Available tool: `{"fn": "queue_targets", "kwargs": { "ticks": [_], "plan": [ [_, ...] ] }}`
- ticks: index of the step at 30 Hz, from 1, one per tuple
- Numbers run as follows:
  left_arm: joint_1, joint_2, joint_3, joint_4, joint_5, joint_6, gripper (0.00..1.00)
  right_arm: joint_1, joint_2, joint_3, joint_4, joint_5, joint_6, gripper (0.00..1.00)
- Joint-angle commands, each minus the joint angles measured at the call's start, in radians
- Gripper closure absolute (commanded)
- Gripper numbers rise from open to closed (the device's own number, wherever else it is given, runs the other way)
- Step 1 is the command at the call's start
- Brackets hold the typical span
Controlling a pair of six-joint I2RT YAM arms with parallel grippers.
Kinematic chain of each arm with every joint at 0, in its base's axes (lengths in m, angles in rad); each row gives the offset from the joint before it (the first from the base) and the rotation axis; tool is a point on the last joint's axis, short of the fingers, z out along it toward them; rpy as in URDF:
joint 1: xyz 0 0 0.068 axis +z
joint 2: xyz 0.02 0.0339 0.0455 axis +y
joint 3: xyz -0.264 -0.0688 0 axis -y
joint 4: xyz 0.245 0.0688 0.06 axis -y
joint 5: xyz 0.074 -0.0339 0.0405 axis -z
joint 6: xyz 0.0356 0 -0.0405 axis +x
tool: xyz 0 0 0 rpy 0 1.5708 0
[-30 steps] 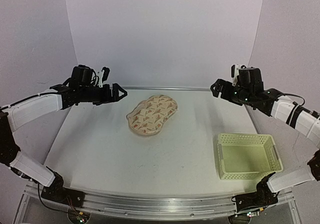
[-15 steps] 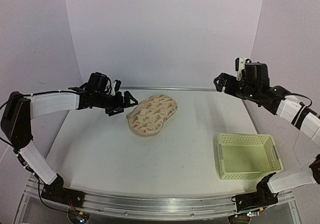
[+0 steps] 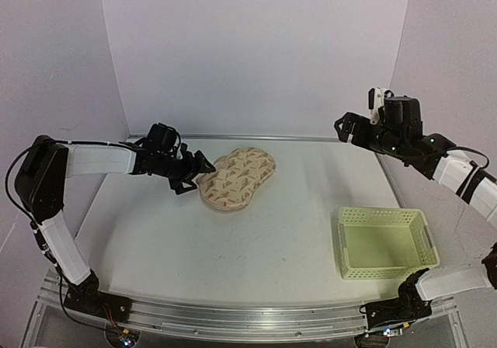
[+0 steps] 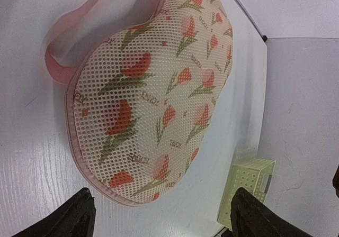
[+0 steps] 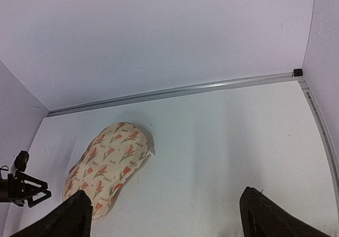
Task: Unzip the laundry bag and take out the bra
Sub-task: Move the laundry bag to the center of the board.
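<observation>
White table (image 3: 256,239): left fingers (image 4: 74,218) spread beside laundry bag (image 3: 237,179).

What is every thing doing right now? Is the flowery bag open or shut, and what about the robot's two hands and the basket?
laundry bag: lying flat, no opening showing.
left gripper: open, at the bag's left end, holding nothing.
right gripper: open, up in the air, holding nothing.
basket: upright, empty.

laundry bag (image 4: 151,97) — tiny repeated lettering, not legible
</observation>
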Motion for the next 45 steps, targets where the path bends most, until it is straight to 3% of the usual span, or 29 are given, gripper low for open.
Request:
{"fn": "queue_targets", "kwargs": {
  "ticks": [1,12,25,45],
  "plan": [
    [-0.006,0.052,-0.021,0.061,0.037,-0.108,0.14,0.006,-0.028,0.01,0.023,0.001,0.001,0.02],
    [-0.006,0.11,-0.053,0.089,0.034,-0.179,0.18,0.006,-0.055,-0.011,0.022,0.005,0.003,0.02],
    [-0.007,0.209,-0.056,0.278,0.168,-0.26,0.24,0.006,-0.074,-0.023,0.017,-0.015,0.003,0.02],
    [-0.01,0.201,-0.065,0.279,0.236,-0.194,0.84,0.006,0.003,-0.017,0.032,-0.109,-0.031,0.02]
  ]
}}
